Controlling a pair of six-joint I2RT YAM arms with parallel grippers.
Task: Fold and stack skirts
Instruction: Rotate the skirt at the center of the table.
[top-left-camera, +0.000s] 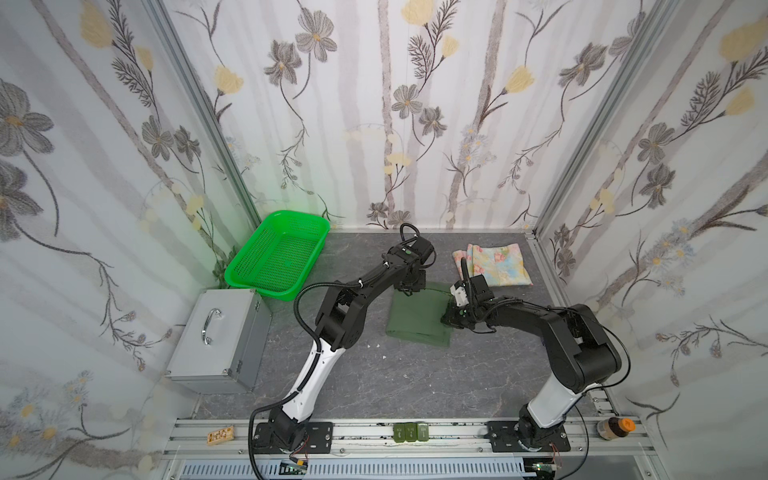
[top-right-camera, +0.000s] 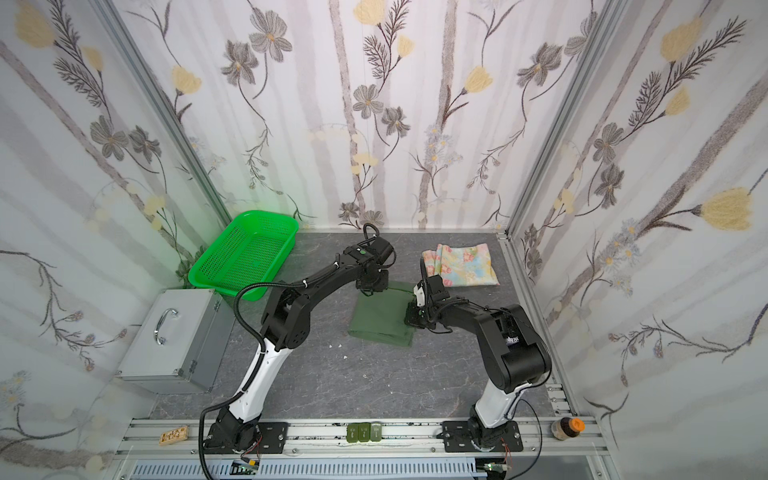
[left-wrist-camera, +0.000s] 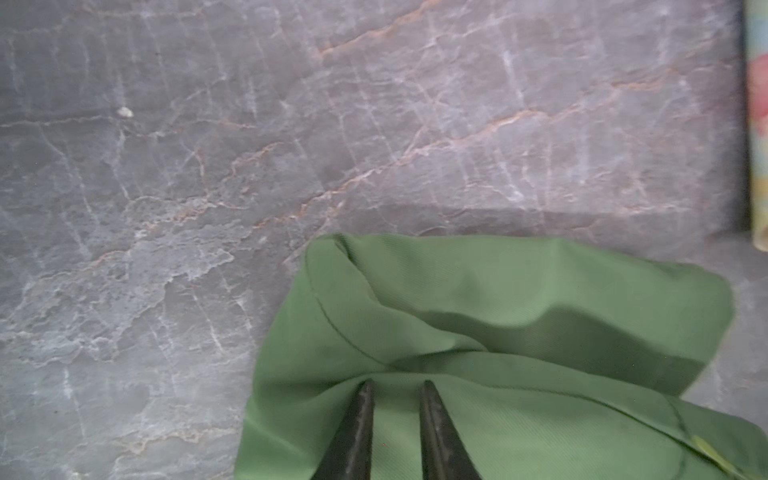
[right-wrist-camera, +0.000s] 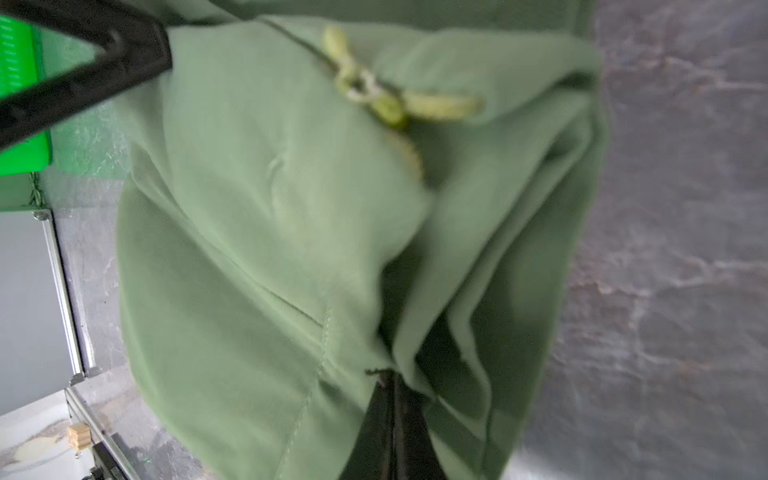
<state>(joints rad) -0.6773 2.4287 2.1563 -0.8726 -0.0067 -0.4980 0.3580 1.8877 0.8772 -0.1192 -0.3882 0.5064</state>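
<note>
The dark green skirt (top-left-camera: 419, 316) (top-right-camera: 380, 318) lies folded in a rough rectangle at mid table. My left gripper (top-left-camera: 409, 291) (top-right-camera: 370, 291) is at its far edge. In the left wrist view its fingertips (left-wrist-camera: 368, 388) stand a narrow gap apart with nothing pinched between them. My right gripper (top-left-camera: 449, 318) (top-right-camera: 409, 318) is at the skirt's right edge. Its jaws (right-wrist-camera: 388, 374) are pressed together on a thin layer of the green cloth (right-wrist-camera: 270, 208), whose folds bunch around them. The floral skirt (top-left-camera: 494, 264) (top-right-camera: 463, 266) lies folded at the back right.
A bright green mesh basket (top-left-camera: 278, 257) (top-right-camera: 245, 253) leans at the back left corner. A grey metal case (top-left-camera: 220, 340) (top-right-camera: 174, 340) stands in front of it. On the front rail sit a wooden block (top-left-camera: 220, 435), small green blocks (top-left-camera: 411, 432) and a bottle (top-left-camera: 617, 428).
</note>
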